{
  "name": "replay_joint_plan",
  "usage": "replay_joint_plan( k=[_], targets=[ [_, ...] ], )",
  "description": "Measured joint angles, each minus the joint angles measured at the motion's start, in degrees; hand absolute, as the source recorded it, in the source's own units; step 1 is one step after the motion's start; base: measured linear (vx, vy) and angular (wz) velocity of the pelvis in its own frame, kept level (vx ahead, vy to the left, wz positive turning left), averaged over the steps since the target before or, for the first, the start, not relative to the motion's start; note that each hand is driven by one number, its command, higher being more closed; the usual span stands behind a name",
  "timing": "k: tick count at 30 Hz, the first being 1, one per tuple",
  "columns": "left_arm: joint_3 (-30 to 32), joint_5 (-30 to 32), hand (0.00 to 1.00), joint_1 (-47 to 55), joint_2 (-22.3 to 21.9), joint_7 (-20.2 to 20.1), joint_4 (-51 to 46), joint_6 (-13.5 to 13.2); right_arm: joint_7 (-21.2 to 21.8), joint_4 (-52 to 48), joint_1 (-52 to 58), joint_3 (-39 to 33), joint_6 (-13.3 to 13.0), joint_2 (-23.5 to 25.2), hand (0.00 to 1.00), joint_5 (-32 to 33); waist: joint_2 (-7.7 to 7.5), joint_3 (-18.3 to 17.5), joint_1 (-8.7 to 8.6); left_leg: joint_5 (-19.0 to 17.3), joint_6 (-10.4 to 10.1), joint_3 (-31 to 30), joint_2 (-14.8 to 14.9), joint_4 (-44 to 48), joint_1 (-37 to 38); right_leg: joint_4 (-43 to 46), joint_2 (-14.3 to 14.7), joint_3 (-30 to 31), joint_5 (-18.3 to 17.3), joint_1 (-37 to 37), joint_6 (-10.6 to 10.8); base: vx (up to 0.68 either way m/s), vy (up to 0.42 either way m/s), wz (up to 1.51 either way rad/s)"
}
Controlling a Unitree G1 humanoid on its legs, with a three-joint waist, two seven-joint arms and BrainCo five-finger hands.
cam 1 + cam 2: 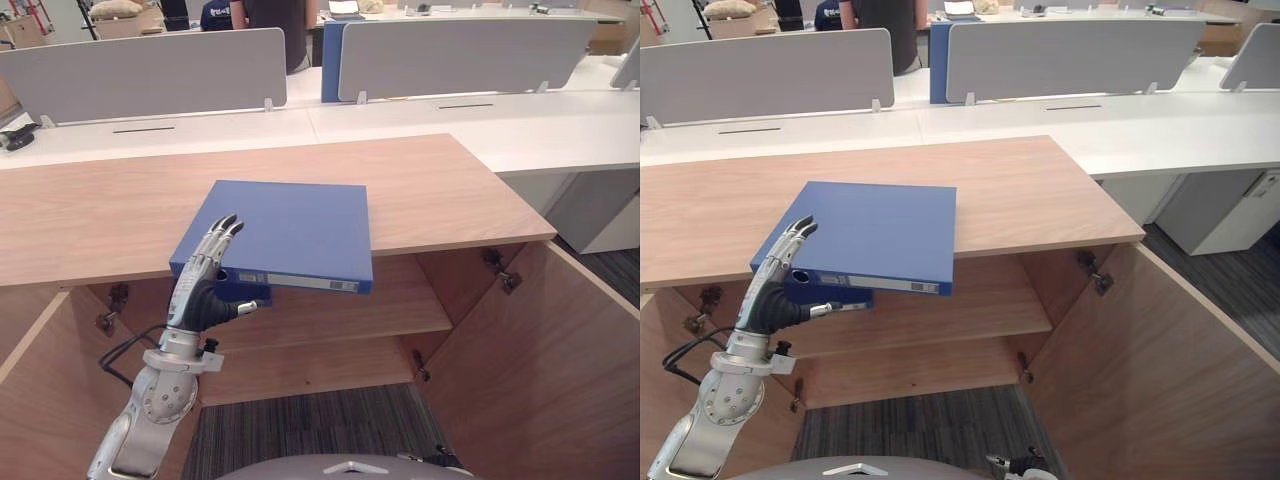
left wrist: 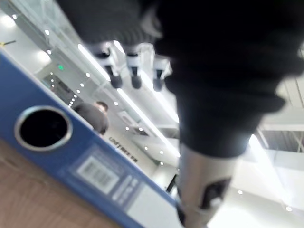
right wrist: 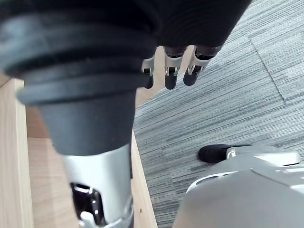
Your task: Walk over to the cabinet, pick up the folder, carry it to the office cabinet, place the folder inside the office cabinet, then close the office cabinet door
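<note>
A blue folder [image 1: 290, 230] lies flat on the wooden cabinet top [image 1: 430, 190], its labelled spine [image 2: 71, 156] hanging over the front edge. My left hand [image 1: 200, 295] is raised at the folder's front left corner. Its fingers [image 2: 133, 71] stretch straight up over the cover and the thumb sticks out under the spine. The hand is open, not closed on the folder. My right hand [image 3: 170, 78] hangs low over the carpet beside the cabinet's wooden side, fingers relaxed and holding nothing.
Both cabinet doors stand open, the right door [image 1: 540, 370] and the left door [image 1: 40, 400], with a shelf [image 1: 370, 310] inside. White desks [image 1: 500, 120] with grey dividers [image 1: 150, 70] stand behind. A person [image 1: 280, 20] is at the back.
</note>
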Motion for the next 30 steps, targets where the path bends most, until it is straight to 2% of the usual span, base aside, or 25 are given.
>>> replay_joint_plan(
  k=[7, 14, 22, 30],
  targets=[
    [-3.5, 2.24, 0.0, -0.99, 2.06, -1.05, 0.05, -0.66, 0.01, 0.02, -0.05, 0.0, 0.1, 0.01, 0.0, 0.0, 0.01, -0.02, -0.34, -0.02, 0.0, 0.04, 0.03, -0.27, 0.18, -0.09, 0.1, 0.06, 0.19, 0.05, -0.05, 0.0, 0.0, 0.0],
    [-7.01, 9.01, 0.0, -2.1, 2.02, -0.11, 0.3, -0.5, 0.01, 0.03, -0.01, 1.05, 0.1, 0.0, 0.0, 0.01, 0.07, -0.11, -0.49, 0.01, 0.01, 0.02, 0.0, -0.54, 0.27, -0.14, 0.1, 0.02, 0.18, 0.04, -0.07, -0.01, -0.009, 0.0],
    [-7.8, 15.56, 0.0, -3.36, 1.79, 2.55, 1.21, 1.57, -0.03, 0.05, 0.03, 1.05, 0.1, 0.0, 0.0, 0.07, 0.01, -0.21, -0.68, 0.06, 0.07, 0.0, -0.08, -0.99, 0.3, -0.53, 0.1, -0.04, 0.2, 0.04, -0.03, 0.0, 0.0, 0.0],
    [-7.87, 20.01, 0.0, -4.12, 0.58, 3.58, 3.36, 2.94, -0.02, 0.06, 0.02, 1.03, 0.1, 0.05, 0.0, 0.19, -0.01, -0.24, -0.9, 0.05, 0.07, -0.02, -0.11, -1.03, 0.19, -0.88, 0.1, -0.11, 0.31, 0.07, 0.03, 0.0, 0.0, 0.0]
  ],
)
